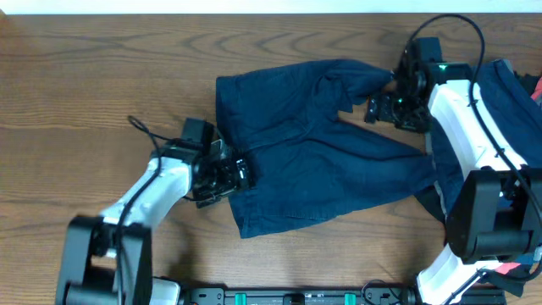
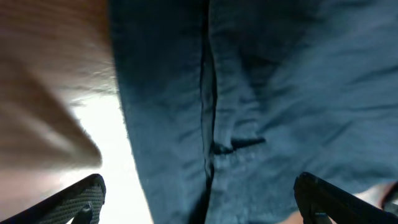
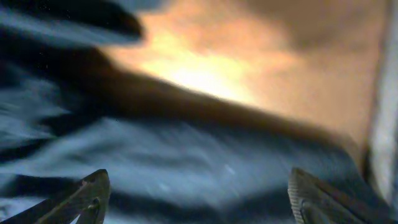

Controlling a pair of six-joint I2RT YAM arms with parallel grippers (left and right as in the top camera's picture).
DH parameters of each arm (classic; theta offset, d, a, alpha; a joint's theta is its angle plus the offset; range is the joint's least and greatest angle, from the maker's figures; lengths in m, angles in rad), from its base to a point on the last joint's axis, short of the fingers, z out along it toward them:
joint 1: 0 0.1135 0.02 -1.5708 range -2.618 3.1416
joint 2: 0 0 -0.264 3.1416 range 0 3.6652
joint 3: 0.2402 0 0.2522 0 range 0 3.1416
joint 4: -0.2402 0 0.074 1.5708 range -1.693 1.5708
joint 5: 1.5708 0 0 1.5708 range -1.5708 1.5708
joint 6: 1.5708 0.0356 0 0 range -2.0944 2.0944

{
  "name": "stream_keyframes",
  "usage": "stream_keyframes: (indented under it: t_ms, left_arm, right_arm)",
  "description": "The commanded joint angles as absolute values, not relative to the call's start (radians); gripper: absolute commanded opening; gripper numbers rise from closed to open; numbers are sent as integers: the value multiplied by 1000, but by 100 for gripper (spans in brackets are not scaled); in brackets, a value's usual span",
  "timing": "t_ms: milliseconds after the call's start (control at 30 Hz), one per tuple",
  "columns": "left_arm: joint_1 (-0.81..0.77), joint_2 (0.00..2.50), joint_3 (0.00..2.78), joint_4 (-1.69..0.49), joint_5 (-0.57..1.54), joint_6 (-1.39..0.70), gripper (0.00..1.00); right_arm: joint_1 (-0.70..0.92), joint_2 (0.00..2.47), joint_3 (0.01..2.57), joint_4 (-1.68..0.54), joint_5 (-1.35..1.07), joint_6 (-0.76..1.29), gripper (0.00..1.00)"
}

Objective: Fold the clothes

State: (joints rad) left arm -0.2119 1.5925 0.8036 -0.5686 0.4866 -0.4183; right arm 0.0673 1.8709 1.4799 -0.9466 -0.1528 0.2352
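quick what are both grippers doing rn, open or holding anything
left gripper: open, holding nothing, at the edge of the navy shorts.
right gripper: open, holding nothing, over the same cloth.

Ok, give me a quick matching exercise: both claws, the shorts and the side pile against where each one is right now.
1. left claw
2. right claw
3. navy shorts
4. clothes pile

A. at the table's right edge
B. spread out mid-table
C. open, at the shorts' left edge
D. open, at the shorts' upper right corner in the overhead view

Pairs: 1-C, 2-D, 3-B, 4-A.
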Motion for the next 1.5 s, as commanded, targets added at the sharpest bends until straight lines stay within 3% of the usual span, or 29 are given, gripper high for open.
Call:
stream_keyframes:
  t_ms: [0, 200, 367, 567, 600, 633, 667, 700, 900, 1067, 1200, 1233, 1300, 1400, 1467]
  left_arm:
    - [-216, 1637, 799, -546, 478, -424, 98]
    - [-216, 1668, 799, -510, 478, -424, 98]
    - [-216, 1668, 799, -503, 478, -424, 98]
    - [-216, 1668, 799, -503, 478, -424, 98]
    - [-216, 1668, 799, -503, 478, -424, 98]
    - [-216, 1668, 799, -503, 478, -424, 98]
    - [-216, 1668, 799, -503, 478, -424, 98]
    - [-216, 1668, 799, -503, 478, -424, 98]
    - [-216, 1668, 799, -503, 478, -424, 98]
    - [-216, 1668, 799, -504, 478, -424, 98]
    - [-216, 1668, 799, -504, 478, -424, 98]
    - [-216, 1668, 799, -503, 478, -424, 98]
    - [-216, 1668, 799, -504, 478, -424, 98]
    - [-216, 1668, 799, -510, 478, -424, 98]
    - [-216, 1668, 799, -514, 478, -424, 98]
  right_arm:
    - [113, 1865, 1464, -886, -194, 159, 86]
    - [151, 1958, 1435, -753, -159, 159, 84]
    - [177, 2067, 1432, -617, -160, 159, 71]
    - [218, 2152, 1432, -461, -148, 159, 62]
    - [223, 2157, 1432, -449, -129, 159, 53]
    - [225, 2157, 1432, -445, -103, 160, 38]
    - [228, 2157, 1432, -445, -62, 169, 14]
    - [228, 2153, 1435, -463, -7, 191, 1]
    - [194, 2059, 1470, -680, 463, 342, 1]
    - [126, 1873, 1483, -715, 713, 349, 1]
    - [82, 1780, 1483, -714, 578, 343, 1]
    - [72, 1769, 1483, -728, 533, 336, 10]
    - [56, 1767, 1483, -771, 475, 336, 57]
    - [37, 1784, 1483, -830, 459, 338, 85]
    - [33, 1786, 1483, -871, 465, 344, 89]
